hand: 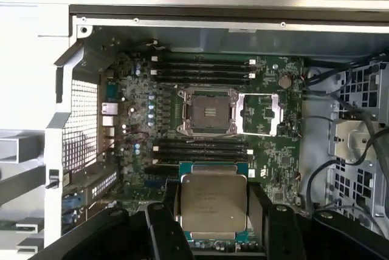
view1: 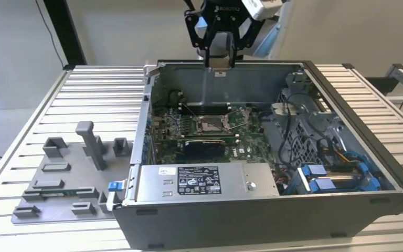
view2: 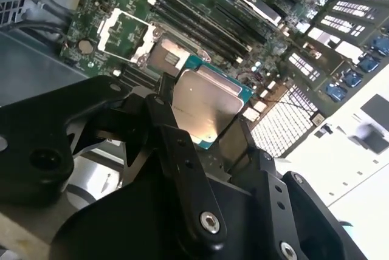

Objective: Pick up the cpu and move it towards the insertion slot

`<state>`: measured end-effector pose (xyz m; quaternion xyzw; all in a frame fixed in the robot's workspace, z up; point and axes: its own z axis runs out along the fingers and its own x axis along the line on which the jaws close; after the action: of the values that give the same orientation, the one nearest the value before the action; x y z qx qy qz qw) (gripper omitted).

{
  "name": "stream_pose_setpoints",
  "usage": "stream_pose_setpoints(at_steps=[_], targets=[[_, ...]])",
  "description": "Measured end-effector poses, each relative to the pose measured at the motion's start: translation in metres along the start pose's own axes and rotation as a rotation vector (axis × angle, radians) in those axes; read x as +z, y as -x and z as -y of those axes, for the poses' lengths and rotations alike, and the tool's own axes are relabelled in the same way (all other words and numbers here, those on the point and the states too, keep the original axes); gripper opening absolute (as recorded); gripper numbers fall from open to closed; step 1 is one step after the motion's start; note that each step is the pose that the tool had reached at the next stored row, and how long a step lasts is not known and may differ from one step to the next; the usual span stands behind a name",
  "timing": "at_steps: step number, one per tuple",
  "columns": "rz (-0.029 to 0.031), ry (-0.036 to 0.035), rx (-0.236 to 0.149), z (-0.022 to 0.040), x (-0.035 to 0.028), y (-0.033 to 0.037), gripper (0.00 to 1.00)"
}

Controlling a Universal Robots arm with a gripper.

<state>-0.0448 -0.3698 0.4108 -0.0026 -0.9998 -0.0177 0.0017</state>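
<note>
The cpu (hand: 213,202), a flat square chip with a pale silver face and teal edge, sits between my gripper's (hand: 213,211) black fingers (hand: 164,226), which are shut on it. In the second wrist view the cpu (view2: 203,105) is held the same way by the gripper (view2: 203,123). In the exterior view the gripper (view1: 219,68) hangs high above the back wall of the open computer case, carrying the cpu (view1: 219,63). The insertion slot (hand: 206,111), a metal-framed socket with a dark centre on the green board, lies below; the insertion slot (view1: 210,124) is well under the gripper, and the insertion slot (view2: 167,56) lies open.
The grey computer case (view1: 369,157) stands on a slatted metal table (view1: 96,89). A grey tray fixture (view1: 69,173) with upright blocks lies at the exterior view's left. Cables and a drive cage (view1: 314,131) fill the case's right side; a power supply (view1: 201,181) sits at its front.
</note>
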Motion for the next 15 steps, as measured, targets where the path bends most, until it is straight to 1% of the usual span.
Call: stream_pose_setpoints(at_steps=[1, 3, 8, 13, 15], targets=[[0.0002, 0.0000, 0.004, -0.0006, 0.0005, 0.0000, 0.00], [0.0003, -0.0001, 0.007, -0.0048, 0.0012, 0.0000, 0.00], [0.0012, 0.0001, 0.007, -0.0189, 0.0026, -0.0001, 0.00], [0.0027, 0.0001, 0.008, -0.0317, 0.0031, -0.0002, 0.00], [0.0028, -0.0001, 0.008, -0.0335, 0.0031, -0.0001, 0.00]])
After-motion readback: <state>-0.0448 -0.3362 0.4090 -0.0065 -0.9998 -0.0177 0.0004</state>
